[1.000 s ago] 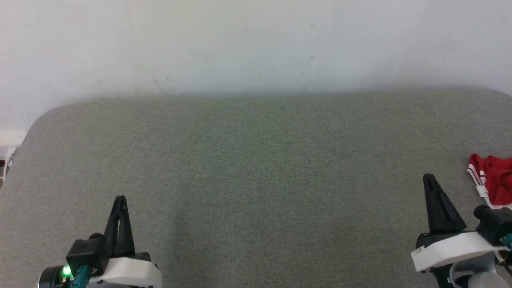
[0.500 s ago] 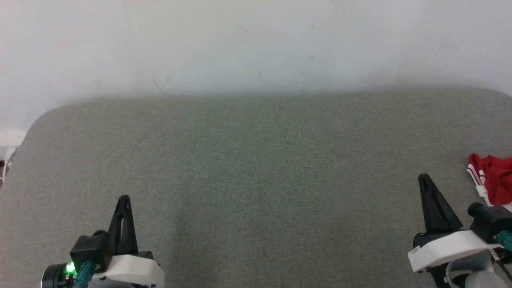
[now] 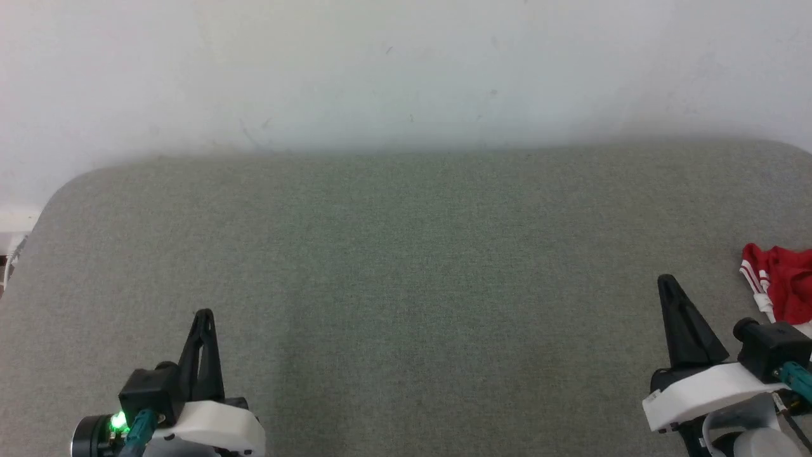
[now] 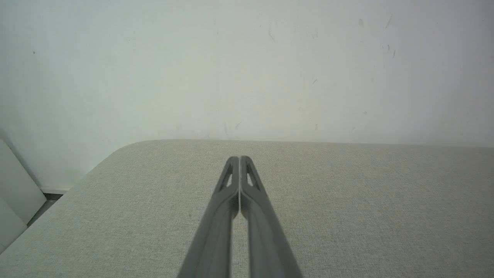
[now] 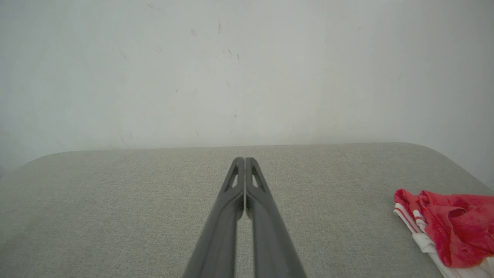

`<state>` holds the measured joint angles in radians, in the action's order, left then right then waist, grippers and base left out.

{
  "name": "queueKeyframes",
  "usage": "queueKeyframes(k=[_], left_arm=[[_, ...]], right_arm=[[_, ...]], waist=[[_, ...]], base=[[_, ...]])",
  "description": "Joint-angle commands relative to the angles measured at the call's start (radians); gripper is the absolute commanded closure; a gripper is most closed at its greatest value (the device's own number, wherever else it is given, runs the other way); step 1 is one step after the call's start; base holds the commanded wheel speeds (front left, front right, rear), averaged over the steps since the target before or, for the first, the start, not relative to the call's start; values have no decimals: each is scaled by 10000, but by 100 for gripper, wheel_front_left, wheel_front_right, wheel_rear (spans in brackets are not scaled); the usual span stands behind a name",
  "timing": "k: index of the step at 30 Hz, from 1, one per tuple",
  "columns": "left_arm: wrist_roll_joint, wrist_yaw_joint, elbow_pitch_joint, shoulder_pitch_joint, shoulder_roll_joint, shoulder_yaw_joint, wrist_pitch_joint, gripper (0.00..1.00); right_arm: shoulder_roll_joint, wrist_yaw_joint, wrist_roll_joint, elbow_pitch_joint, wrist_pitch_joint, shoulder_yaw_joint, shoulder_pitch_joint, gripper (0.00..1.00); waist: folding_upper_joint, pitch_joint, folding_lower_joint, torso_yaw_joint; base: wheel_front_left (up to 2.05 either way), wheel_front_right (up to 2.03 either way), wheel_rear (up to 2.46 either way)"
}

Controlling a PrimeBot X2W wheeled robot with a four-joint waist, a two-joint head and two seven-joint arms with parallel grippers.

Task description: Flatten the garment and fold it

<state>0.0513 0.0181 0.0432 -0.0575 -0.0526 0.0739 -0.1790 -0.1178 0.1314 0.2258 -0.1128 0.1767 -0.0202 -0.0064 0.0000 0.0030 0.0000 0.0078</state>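
The garment (image 3: 783, 285) lies crumpled at the right edge of the grey surface, red with a white part edged in red-white stripes; most of it runs out of the head view. In the right wrist view the garment (image 5: 447, 227) sits low on the right. My right gripper (image 3: 666, 282) is shut and empty, a short way left of the cloth and apart from it; its fingertips (image 5: 244, 160) meet. My left gripper (image 3: 204, 314) is shut too, empty, at the lower left, tips (image 4: 239, 159) pressed together.
A grey fabric-covered surface (image 3: 406, 266) with rounded far corners spans the view. A white wall (image 3: 406, 70) rises right behind its far edge. A strip of floor and pale skirting (image 3: 9, 238) shows past the left corner.
Both grippers have shifted slightly: the left one a little to the right, the right one a little to the left and up the view. Both stay shut. The garment has not moved.
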Motion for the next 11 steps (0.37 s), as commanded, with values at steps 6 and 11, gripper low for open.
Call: queueKeyframes(k=[6, 11], left_arm=[[-112, -65, -89, 163, 9, -76, 175, 100], [-138, -73, -111, 189, 10, -118, 277, 100]], right_arm=[[104, -3, -247, 139, -151, 51, 23, 100], [141, -3, -374, 202, -253, 61, 26, 100]], waist=[[0, -2, 0, -6], [0, -4, 0, -10]], base=[[0, 0, 0], [0, 0, 0]])
